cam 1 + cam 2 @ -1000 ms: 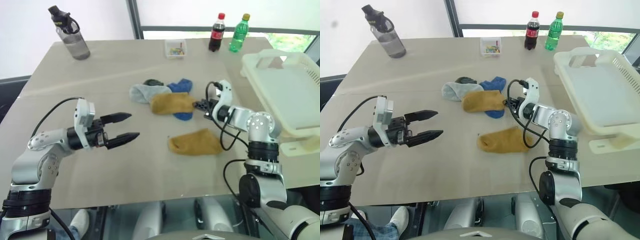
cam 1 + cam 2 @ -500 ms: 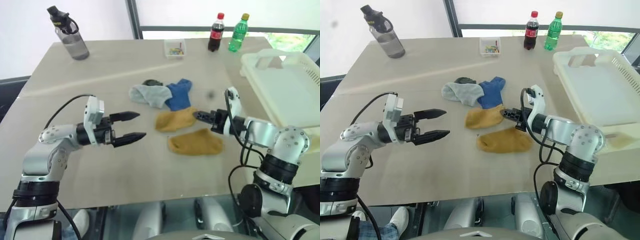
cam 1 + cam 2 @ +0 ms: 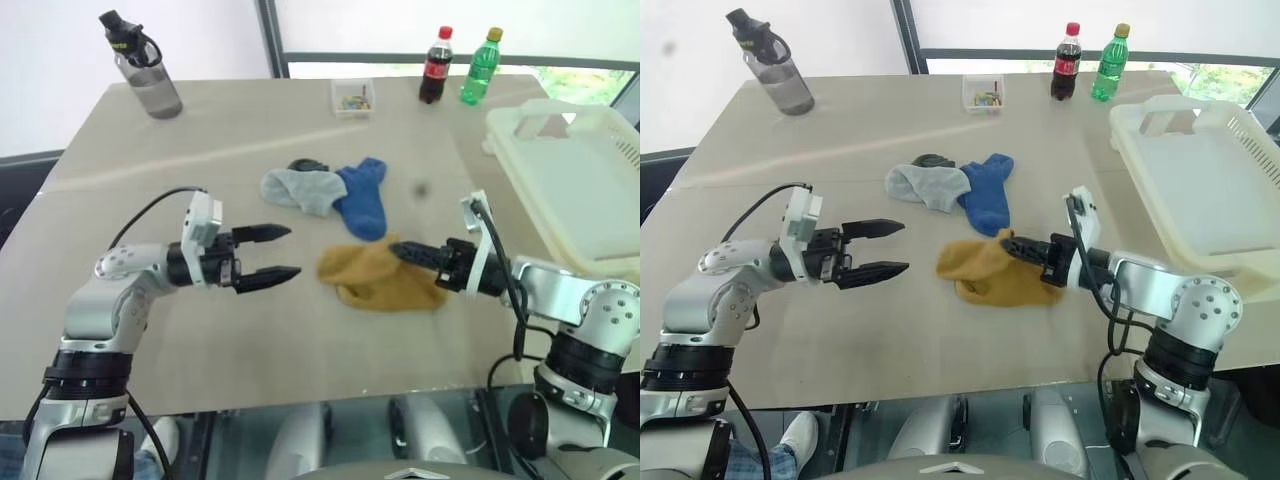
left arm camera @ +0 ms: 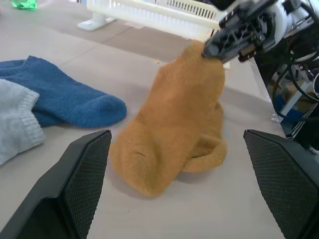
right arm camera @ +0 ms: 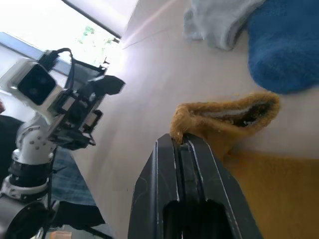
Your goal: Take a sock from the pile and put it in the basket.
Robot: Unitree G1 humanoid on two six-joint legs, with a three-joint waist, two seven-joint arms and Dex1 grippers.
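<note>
A mustard sock (image 3: pixel 990 272) is pinched in the closed jaws of the right gripper (image 3: pixel 1012 243); the left gripper (image 3: pixel 892 249) is held wide open and empty, apart from it.

A mustard-yellow sock (image 3: pixel 378 275) is seen on the beige tabletop (image 3: pixel 220 150), beside a bright blue sock (image 3: pixel 363 196), a pale grey sock (image 3: pixel 300 189) and a bit of dark fabric (image 3: pixel 305 165). The basket (image 3: pixel 575 180) is cream-white with slotted sides. Both the left pincer (image 3: pixel 268 253) and the right pincer (image 3: pixel 398 249) are tipped in black. A red-labelled dark bottle (image 3: pixel 435 66) and a green bottle (image 3: pixel 478 68) are visible.
</note>
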